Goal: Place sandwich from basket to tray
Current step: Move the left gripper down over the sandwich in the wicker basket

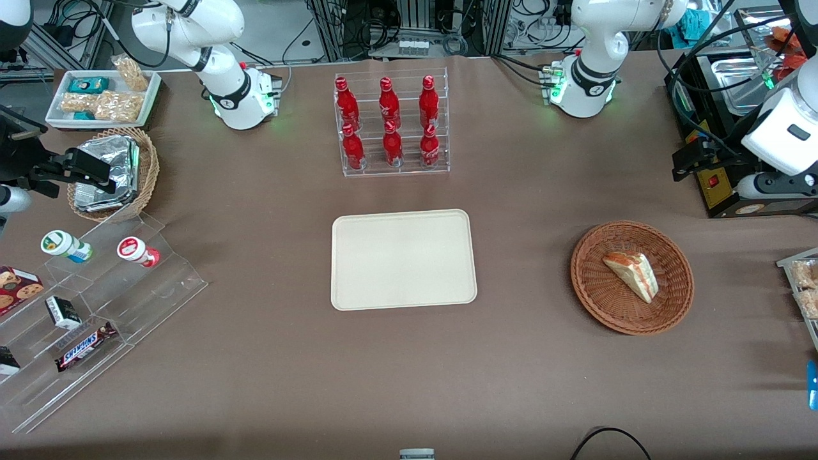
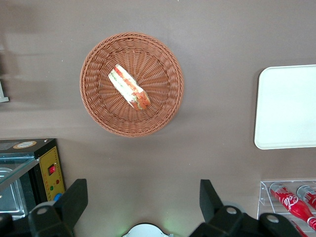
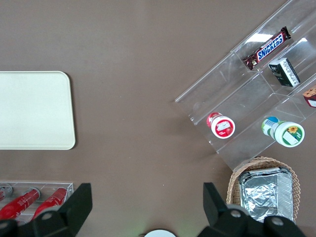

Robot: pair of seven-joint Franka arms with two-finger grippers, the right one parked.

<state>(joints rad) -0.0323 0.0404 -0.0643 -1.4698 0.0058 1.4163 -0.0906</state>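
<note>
Sandwich [image 2: 129, 87] in basket [image 2: 98, 106] | gripper [image 2: 143, 200] high — wide-open

Brown-covered table [image 1: 255, 383]; cable clutter [image 1: 383, 25] along its far edge.

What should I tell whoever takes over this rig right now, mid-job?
Gripper: open, empty, held high above the table near the working arm's end, not yet over the basket.
Sandwich: lying in the basket, untouched.
Tray: mid-table, nearer the front camera than the bottle rack, nothing on it.
Done: nothing yet.
Left: descend over the basket, grasp the sandwich, lift, carry it to the tray, release.
</note>
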